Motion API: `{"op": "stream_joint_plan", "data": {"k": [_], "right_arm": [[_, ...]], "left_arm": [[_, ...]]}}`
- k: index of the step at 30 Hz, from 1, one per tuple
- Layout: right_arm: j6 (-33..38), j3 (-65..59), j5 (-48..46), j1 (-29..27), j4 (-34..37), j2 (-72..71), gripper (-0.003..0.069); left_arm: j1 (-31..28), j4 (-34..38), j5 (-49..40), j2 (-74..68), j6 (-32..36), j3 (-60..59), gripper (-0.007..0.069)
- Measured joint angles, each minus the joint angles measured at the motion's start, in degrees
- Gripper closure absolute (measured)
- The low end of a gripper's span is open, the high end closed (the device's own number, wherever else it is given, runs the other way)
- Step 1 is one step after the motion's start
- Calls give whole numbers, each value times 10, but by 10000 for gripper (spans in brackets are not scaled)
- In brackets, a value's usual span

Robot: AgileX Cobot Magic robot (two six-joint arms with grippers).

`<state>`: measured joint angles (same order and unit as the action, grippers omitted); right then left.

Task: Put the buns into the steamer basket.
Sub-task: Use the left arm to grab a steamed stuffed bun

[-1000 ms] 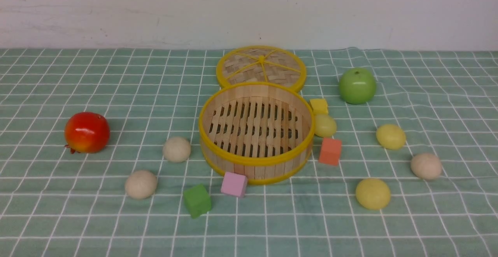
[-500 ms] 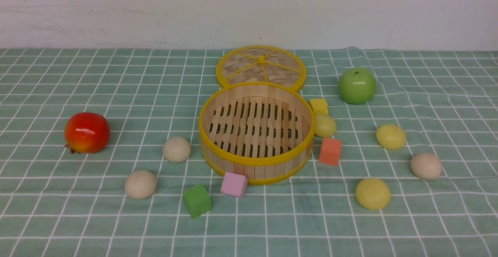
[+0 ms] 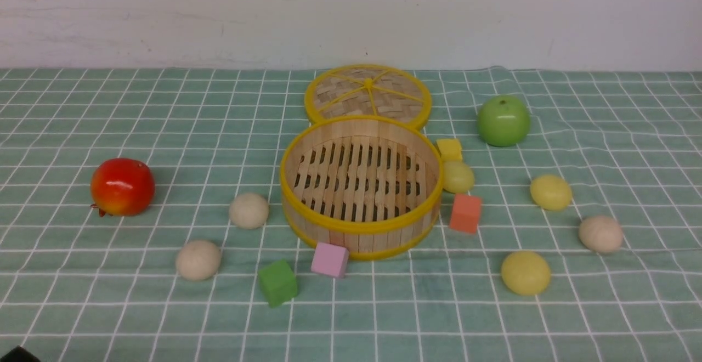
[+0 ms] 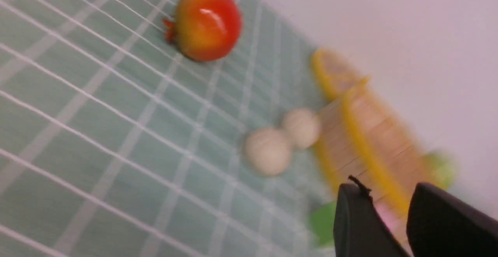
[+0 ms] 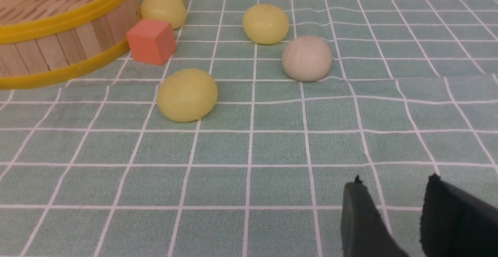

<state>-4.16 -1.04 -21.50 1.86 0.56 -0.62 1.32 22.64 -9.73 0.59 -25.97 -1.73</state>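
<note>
around the steamer basket lie 6 buns, left end effector and right end effector spread.

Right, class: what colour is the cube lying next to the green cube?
The cube is pink, and it shows most clearly in the front view.

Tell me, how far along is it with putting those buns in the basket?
Nothing is done: the basket is empty. Nothing is in hand either: the left gripper and right gripper are open and empty. All six buns lie on the cloth around it.
</note>
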Motion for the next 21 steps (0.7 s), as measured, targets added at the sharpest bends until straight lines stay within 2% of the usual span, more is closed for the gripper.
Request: {"op": "stream_joint_plan", "data": {"k": [3,6,8,10,11,12,13,14,16,17,18,21], "right_arm": [[0,0,0,0,0,0,419],[0,0,0,0,0,0,419],[0,0,0,0,0,0,419],[0,0,0,0,0,0,419],[0,0,0,0,0,0,419],[0,0,0,0,0,0,419],[0,0,0,0,0,0,419],[0,0,0,0,0,0,419],[0,0,0,0,0,0,419],[0,0,0,0,0,0,419],[0,0,0,0,0,0,419],[0,0,0,0,0,0,419]], "left_arm": [[0,70,41,0,-24,0,425],[0,88,71,0,-30,1,428],[0,89,55,0,-29,13,444],[0,76,-37,-1,8,75,501],[0,74,-37,-1,12,80,506],[0,59,-111,-16,48,130,549],[0,59,-120,-19,52,136,554],[0,41,-192,-57,90,193,599],[0,19,-285,-126,121,252,634],[0,17,-295,-133,121,252,634],[0,-1,-362,-198,141,295,638],[0,-33,-451,-322,171,358,638]]}}
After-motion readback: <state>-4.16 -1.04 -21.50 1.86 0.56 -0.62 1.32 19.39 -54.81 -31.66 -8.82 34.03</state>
